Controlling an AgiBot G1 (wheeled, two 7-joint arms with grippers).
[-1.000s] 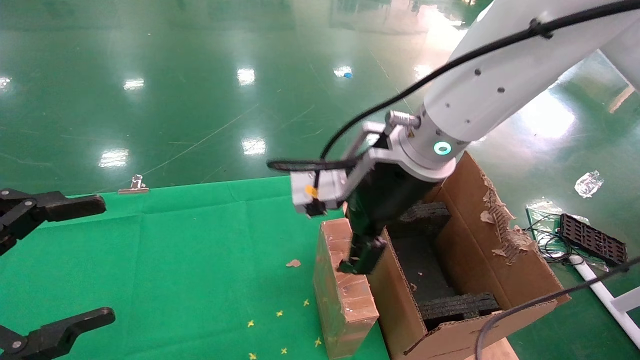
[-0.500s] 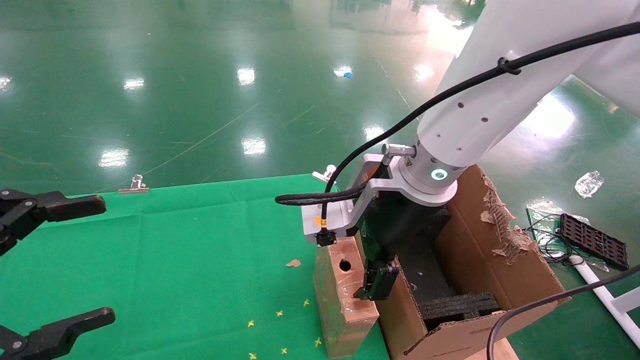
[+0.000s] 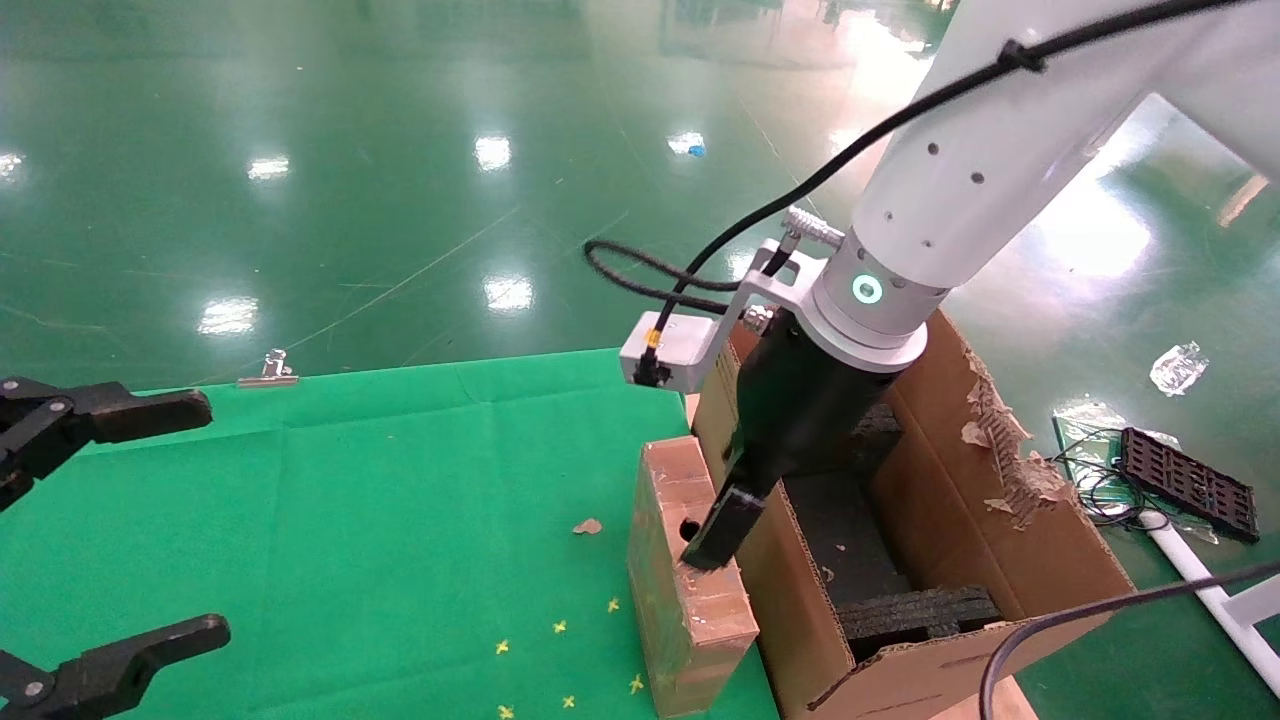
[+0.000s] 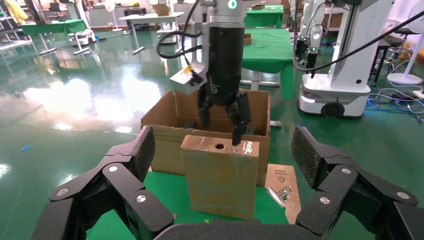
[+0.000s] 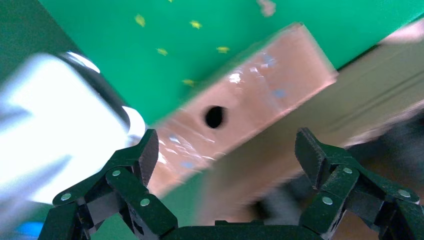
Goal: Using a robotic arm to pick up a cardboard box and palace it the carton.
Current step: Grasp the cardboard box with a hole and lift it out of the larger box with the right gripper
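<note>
While my left gripper [image 3: 100, 530] idles wide at the mat's edge, the box [image 3: 685, 580] stands upright against the carton [image 3: 1000, 540], ungrasped. My right gripper [image 3: 715, 535] hovers spread over its top; grasping, lifting and placing remain.

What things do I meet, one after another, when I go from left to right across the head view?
Left end effector → metal clip → cardboard scrap → cardboard box → carton → black grid tray on the floor.
</note>
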